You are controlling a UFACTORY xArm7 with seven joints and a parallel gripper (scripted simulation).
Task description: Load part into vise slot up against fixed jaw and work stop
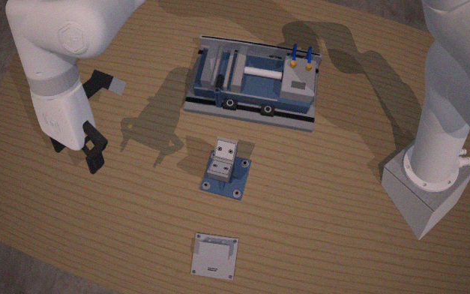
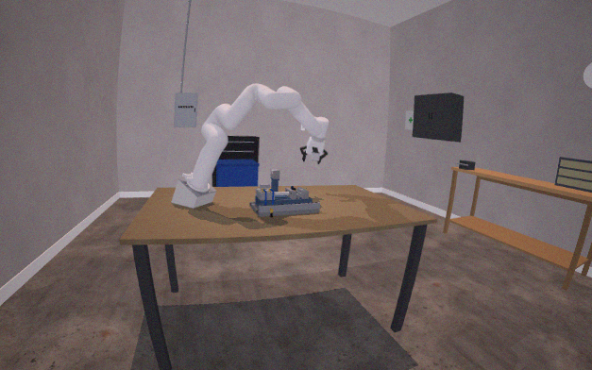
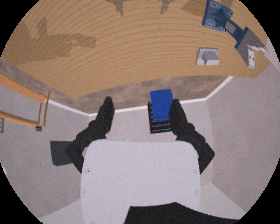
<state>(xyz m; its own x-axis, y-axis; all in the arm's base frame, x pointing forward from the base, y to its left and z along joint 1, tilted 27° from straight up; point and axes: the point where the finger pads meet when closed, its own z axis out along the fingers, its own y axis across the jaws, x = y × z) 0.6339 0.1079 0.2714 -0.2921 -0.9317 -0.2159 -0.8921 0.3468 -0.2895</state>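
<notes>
From the top view, the claw point(image 1: 95, 112) is seen high over the left part of the wooden desk point(image 1: 311, 210), its black fingers point(image 1: 94, 159) spread wide with nothing between them. The vise point(image 1: 252, 84) is set toward the far side of the desk, a white cylinder rod running across its blue body toward the grey air cylinder point(image 1: 299, 84) at its right end. The V-block point(image 1: 224, 161) is fixed on a blue base plate point(image 1: 237, 193) near the middle of the desk, nearer than the vise. The infeed plate point(image 1: 214, 259) lies at the near edge; the part point(image 1: 218, 241) is seen as a grey block at the plate's far side, though its slot cannot be made out. The arm's grey pedestal point(image 1: 420, 210) stands at the right.

In the exterior view, the arm point(image 2: 250, 101) is arched over the desk point(image 2: 231, 227), and the claw point(image 2: 313, 155) hangs in the air well above the surface, apart from everything. The vise point(image 2: 285, 202) is seen beneath and to the left of it. The infeed plate and part are too small to be told here.

In the wrist view, the two dark fingers are seen held apart, empty. The desk point(image 3: 118, 50) fills the upper field, with the V-block point(image 3: 220, 18) and a small pale plate point(image 3: 208, 56) at the upper right.
</notes>
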